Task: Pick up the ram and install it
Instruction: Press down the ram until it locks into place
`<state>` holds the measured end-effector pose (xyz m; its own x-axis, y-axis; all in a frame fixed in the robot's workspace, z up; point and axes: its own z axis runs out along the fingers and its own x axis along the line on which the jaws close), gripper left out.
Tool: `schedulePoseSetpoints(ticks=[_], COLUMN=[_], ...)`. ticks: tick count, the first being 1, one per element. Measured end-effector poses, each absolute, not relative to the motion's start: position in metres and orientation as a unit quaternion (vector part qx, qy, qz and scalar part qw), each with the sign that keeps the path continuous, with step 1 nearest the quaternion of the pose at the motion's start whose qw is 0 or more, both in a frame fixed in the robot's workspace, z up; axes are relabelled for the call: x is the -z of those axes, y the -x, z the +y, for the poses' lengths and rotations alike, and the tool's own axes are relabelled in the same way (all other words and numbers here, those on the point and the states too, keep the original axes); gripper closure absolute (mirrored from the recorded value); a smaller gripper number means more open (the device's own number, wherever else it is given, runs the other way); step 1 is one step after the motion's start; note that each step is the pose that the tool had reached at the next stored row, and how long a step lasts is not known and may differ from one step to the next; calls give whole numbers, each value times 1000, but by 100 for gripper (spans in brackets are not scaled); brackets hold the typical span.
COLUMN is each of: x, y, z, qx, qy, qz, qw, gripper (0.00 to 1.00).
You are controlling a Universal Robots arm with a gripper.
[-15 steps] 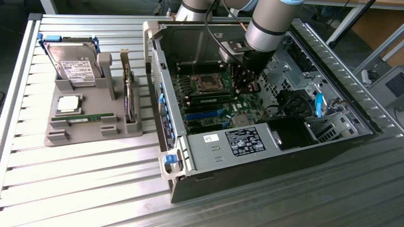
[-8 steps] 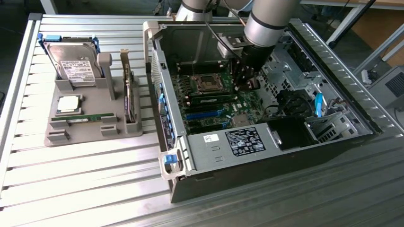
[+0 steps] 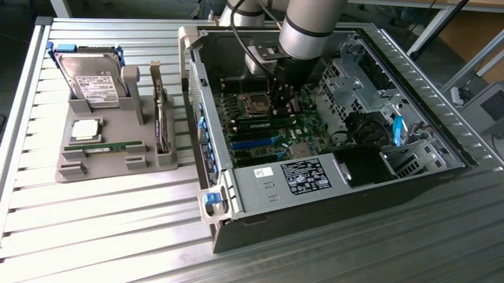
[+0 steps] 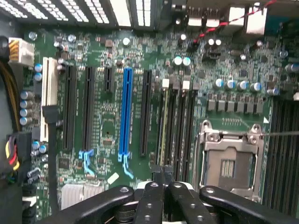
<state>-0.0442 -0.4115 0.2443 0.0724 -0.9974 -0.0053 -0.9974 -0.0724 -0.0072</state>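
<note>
The motherboard (image 4: 112, 93) is dark green with tiny silver dots. One long slot (image 4: 125, 112) on it is bright blue, and the slots (image 4: 88, 107) beside it are black. The gripper (image 4: 162, 175) is black. The table (image 3: 94, 224) has shiny grey stripes.

Ext cam high oblique, wrist close, both motherboard (image 3: 272, 127)

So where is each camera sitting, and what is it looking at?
Exterior view: sits off the arm, above the slatted table, looking down into the open computer case; the robot arm reaches into it.
Wrist view: sits on the wrist, facing straight at the motherboard; the shut gripper shows, its tips over the memory slots.
Both share: the motherboard, the empty CPU socket, and a green ram stick standing in a slot.
</note>
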Motion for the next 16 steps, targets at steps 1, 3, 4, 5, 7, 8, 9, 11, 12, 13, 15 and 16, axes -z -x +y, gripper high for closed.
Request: schedulePoseSetpoints(ticks=[1,3,4,5,7,8,9,11,12,13,15,16], x=[-244,-244,-244,-244,-243,-243,-243,-243,-242,-242,-240,-239], y=[49,57,60,64,69,72,75,79,82,85,92,92], z=[-412,-412,-412,-412,-412,-412,-412,-412,-412,-412,-412,-412], qx=[0,0,0,0,-1,-1,-1,-2,-2,-3,-4,-4], qy=[732,732,732,732,732,732,732,732,732,732,732,732], qz=[681,681,681,681,681,681,681,681,681,681,681,681], qw=[5,5,5,5,6,6,6,7,7,8,9,9], gripper=[91,91,91,91,91,91,91,91,91,91,91,91])
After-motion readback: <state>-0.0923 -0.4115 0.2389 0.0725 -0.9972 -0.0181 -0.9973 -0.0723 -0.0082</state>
